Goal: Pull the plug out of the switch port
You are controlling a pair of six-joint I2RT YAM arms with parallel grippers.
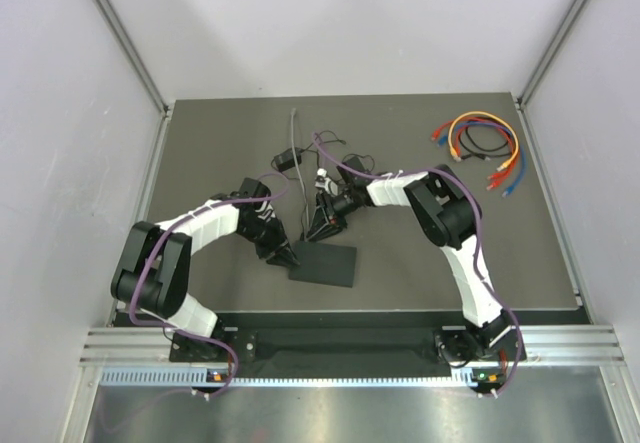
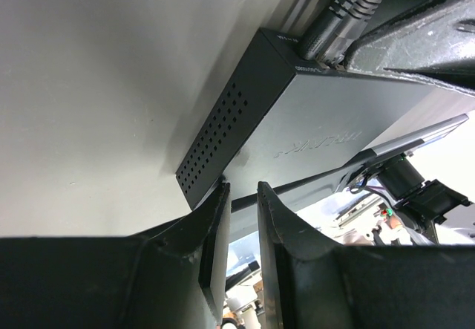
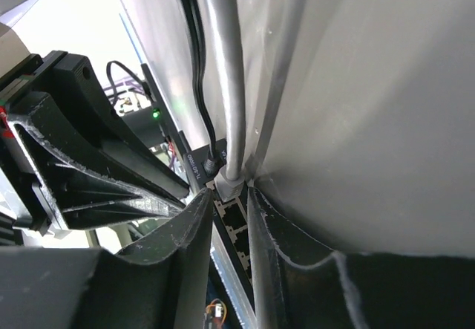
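The switch [image 1: 325, 264], a flat black box, lies on the dark mat [image 1: 420, 263] between both arms. My left gripper [image 1: 283, 255] is shut on its left edge; in the left wrist view the fingers [image 2: 215, 217] clamp the thin body of the switch [image 2: 312, 128]. The grey plug [image 3: 227, 186] sits in the end socket, with its grey cable [image 3: 223, 69] running away. My right gripper [image 3: 228, 197] stands with a fingertip close on each side of the plug and slim gaps showing, still open. The right gripper [image 1: 322, 225] hides the plug in the top view.
A thin black power lead [image 3: 199, 84] enters the switch beside the plug. Several empty sockets [image 3: 236, 221] lie between my right fingers. A black adapter [image 1: 288, 160] and loose wires lie behind the switch. A coil of coloured cables [image 1: 485, 148] rests at the back right.
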